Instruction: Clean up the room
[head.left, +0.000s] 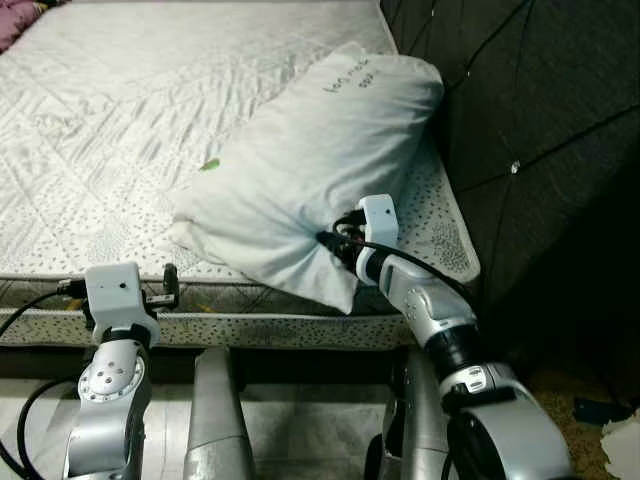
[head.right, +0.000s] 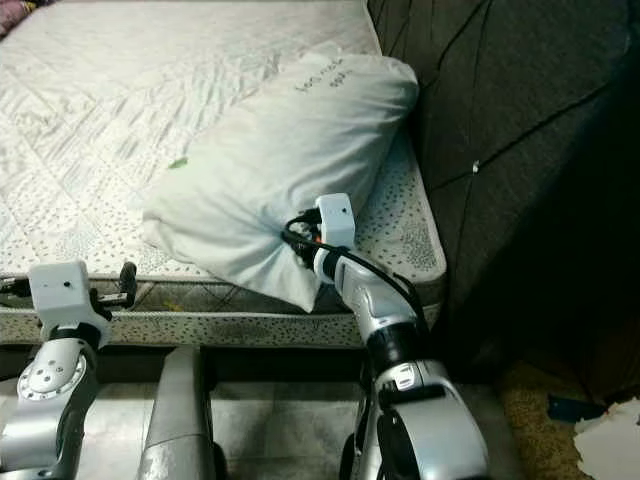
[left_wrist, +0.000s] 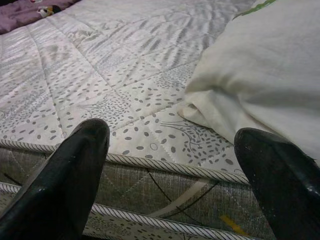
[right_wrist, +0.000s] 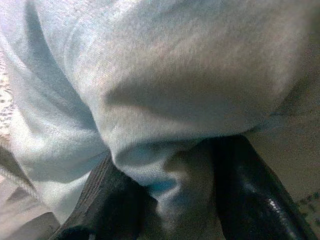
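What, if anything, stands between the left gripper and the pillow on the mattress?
Nothing visible does. The left gripper, jaws open, sits at the mattress edge; only bare quilted surface separates it from the pillow.

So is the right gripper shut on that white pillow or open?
Shut: the right gripper has its black fingers pinching a fold of the white fabric pillow.

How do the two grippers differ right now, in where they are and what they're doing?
The right gripper is shut on the near edge of the white pillow, fabric bunched between its fingers; the left gripper is open and holds nothing. The right one is up at the pillow on the mattress; the left one sits at the mattress's front edge. Both point toward the bed.
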